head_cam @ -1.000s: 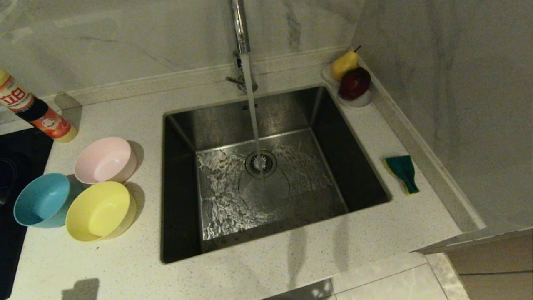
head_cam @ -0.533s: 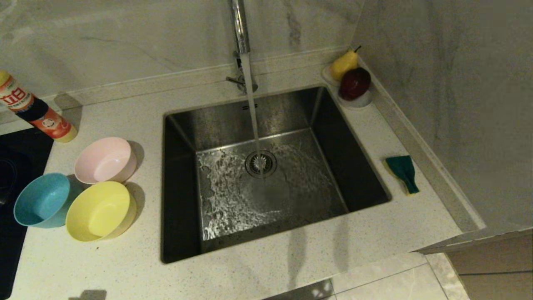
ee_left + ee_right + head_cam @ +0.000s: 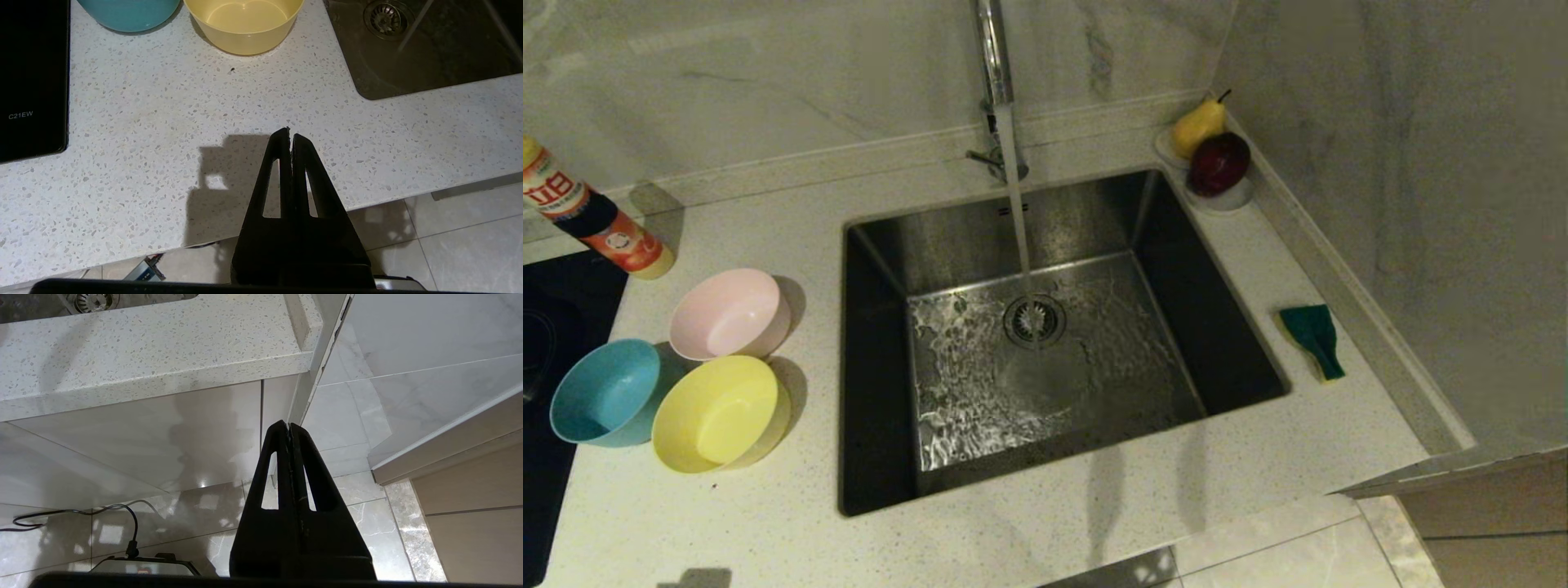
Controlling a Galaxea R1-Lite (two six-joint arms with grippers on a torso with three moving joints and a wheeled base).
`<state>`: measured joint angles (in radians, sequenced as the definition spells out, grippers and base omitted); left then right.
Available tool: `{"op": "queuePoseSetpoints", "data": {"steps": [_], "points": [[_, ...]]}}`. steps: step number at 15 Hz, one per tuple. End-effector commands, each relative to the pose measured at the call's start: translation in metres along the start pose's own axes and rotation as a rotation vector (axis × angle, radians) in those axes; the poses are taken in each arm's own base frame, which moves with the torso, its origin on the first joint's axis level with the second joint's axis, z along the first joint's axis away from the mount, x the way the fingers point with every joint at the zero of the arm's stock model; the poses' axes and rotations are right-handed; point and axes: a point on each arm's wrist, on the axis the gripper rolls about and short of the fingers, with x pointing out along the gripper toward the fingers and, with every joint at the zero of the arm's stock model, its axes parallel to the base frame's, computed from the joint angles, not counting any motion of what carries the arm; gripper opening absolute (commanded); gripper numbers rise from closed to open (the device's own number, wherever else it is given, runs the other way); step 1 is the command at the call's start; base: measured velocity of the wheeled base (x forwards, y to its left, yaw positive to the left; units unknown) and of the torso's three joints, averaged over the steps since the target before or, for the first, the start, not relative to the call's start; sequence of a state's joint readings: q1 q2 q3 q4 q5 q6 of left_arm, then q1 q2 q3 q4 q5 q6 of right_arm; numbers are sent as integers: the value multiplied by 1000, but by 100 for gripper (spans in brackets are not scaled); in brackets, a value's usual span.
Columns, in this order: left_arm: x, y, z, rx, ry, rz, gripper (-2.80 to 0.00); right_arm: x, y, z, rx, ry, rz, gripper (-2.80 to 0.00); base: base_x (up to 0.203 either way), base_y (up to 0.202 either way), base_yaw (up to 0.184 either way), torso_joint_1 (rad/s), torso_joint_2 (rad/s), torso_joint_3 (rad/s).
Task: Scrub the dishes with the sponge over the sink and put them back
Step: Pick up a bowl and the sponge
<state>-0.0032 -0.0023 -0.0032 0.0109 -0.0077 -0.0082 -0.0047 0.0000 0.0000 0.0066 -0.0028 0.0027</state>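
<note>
- Only the left gripper's shadow on the counter (image 3: 1094, 204) has slipped nearer its front edge; both grippers, left (image 3: 289, 134) and right (image 3: 288, 425), stay clenched, empty.
- Bowls (image 3: 719, 412) sit left of the sink (image 3: 874, 408), sponge (image 3: 1313, 336) right.
- Running water could make a wet bowl slip.

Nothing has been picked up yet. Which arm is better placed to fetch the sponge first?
Probably the right. The sponge lies on the counter right of the sink, on the right claw's side. The left claw, shut, is over the counter near the yellow bowl.
</note>
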Motion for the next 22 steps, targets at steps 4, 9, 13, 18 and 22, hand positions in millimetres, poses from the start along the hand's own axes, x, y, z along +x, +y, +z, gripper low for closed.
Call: {"op": "queuePoseSetpoints", "data": {"steps": [4,9,13,18,22], "points": [[0,0,0,-4,4,5,-280,-11,-1,33,-70,-112,-33,-280,0,0,0,0,0,0],[0,0,0,-6,4,5,-280,-29,2,110,-92,-106,59,-280,0,0,0,0,0,0],[0,0,0,-6,4,5,-280,4,5,162,-87,73,180,-280,0,0,0,0,0,0],[0,0,0,-6,3,5,-280,84,6,186,-115,322,240,-280,0,0,0,0,0,0],[0,0,0,-6,4,5,-280,131,15,174,-125,484,306,-280,0,0,0,0,0,0]]}}
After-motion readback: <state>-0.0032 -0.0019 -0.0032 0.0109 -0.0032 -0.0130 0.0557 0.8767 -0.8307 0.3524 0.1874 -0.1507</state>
